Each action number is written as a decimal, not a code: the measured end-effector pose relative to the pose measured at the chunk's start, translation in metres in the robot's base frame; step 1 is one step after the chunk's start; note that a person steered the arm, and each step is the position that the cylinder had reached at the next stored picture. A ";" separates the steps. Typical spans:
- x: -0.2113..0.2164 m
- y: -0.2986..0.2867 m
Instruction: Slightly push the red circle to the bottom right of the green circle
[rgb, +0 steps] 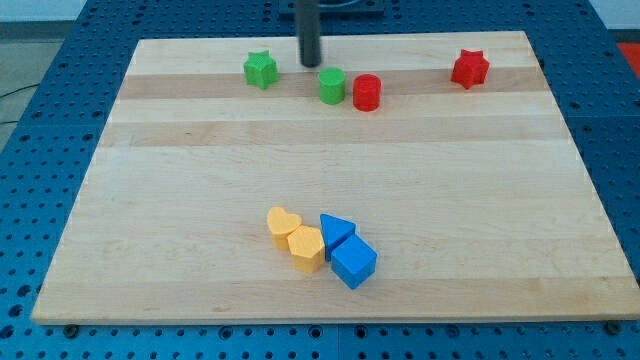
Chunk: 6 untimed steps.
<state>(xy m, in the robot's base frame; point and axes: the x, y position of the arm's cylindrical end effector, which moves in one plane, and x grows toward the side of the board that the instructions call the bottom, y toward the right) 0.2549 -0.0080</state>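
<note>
The red circle stands near the view's top, just right of the green circle and slightly lower; the two are almost touching. My tip is the lower end of the dark rod, above and to the left of the green circle, between it and the green star. The tip touches no block.
A red star sits at the top right. A cluster near the bottom middle holds a yellow heart, a yellow hexagon, a blue triangle and a blue cube. The wooden board lies on a blue perforated table.
</note>
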 end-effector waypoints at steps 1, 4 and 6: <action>0.023 0.056; 0.048 0.060; 0.046 0.033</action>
